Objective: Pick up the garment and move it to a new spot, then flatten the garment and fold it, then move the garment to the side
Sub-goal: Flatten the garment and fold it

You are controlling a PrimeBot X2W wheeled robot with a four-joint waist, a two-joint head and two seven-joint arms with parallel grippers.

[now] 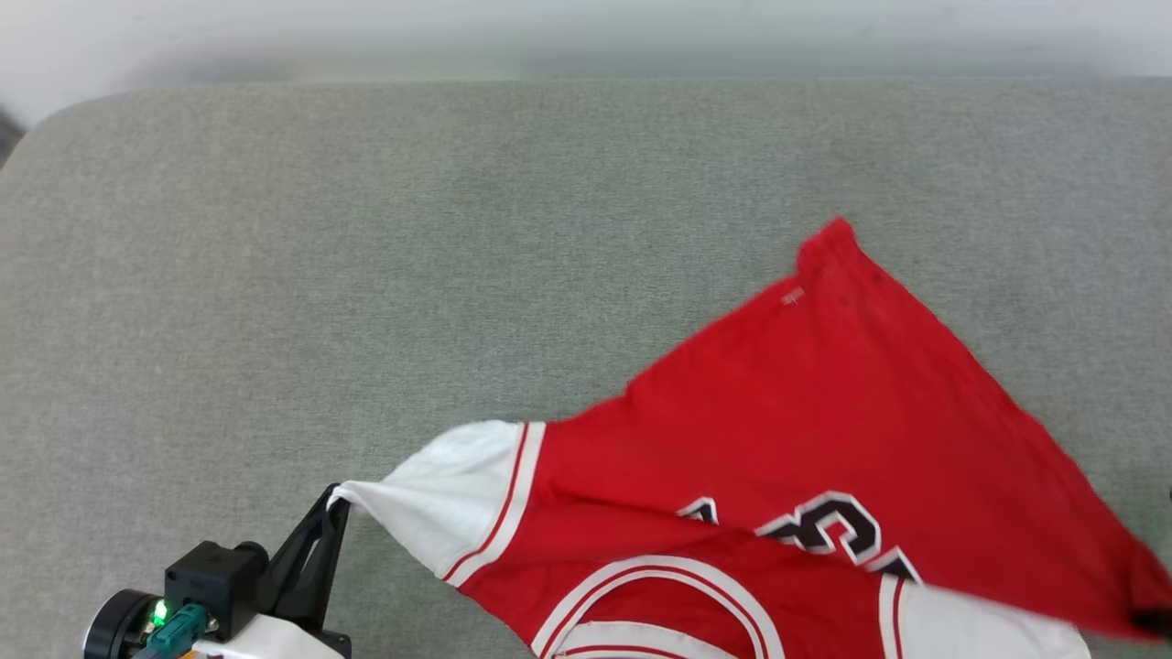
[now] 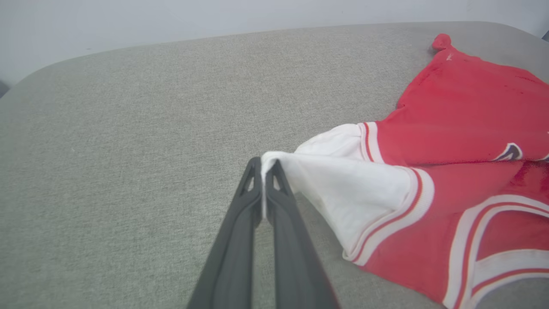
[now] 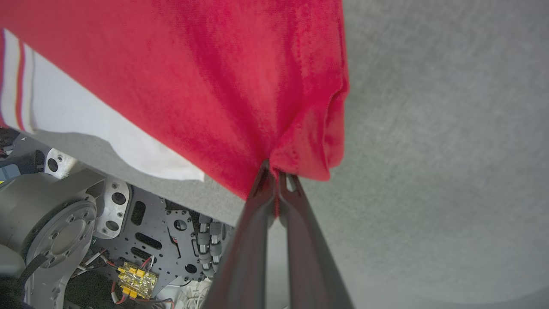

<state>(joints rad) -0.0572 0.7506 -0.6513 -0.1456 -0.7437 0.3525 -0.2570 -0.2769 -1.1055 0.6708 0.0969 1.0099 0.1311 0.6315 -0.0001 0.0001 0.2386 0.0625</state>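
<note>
Holding a soft jersey by sleeve tip and red edge

The garment (image 1: 806,412) hangs and lies over the near right part of the grey table (image 1: 366,229), stretched between two grips. One red corner (image 1: 829,243) points toward the far side and rests on the table's cloth cover. The left gripper (image 2: 262,165) is closed on the very tip of a white sleeve (image 2: 343,189), with a sliver of white cloth pinched between its two dark fingers. The right gripper (image 3: 274,171) is clamped on a bunched fold of the red body, where the fabric gathers into pleats right at the fingertips.

By its look this is a light, limp knit with no stiffness at all. It sags between the two holds and doubles over itself along a crease near the numerals (image 1: 824,526). Nothing about it is fragile, and the surface looks matte rather than slick, so a firm pinch should hold.

The weak point is the sleeve grip, which sits at the extreme edge with little cloth to spare. A sharp tug could pull it free. The table's woven cover will probably drag on the shirt, which helps spread it but may rake in wrinkles.

For flattening, better holds would be the hem corners or the shoulders. The striped trim (image 2: 411,201) is also good, since the cloth looks doubled there and gives the fingers more to bite.
</note>
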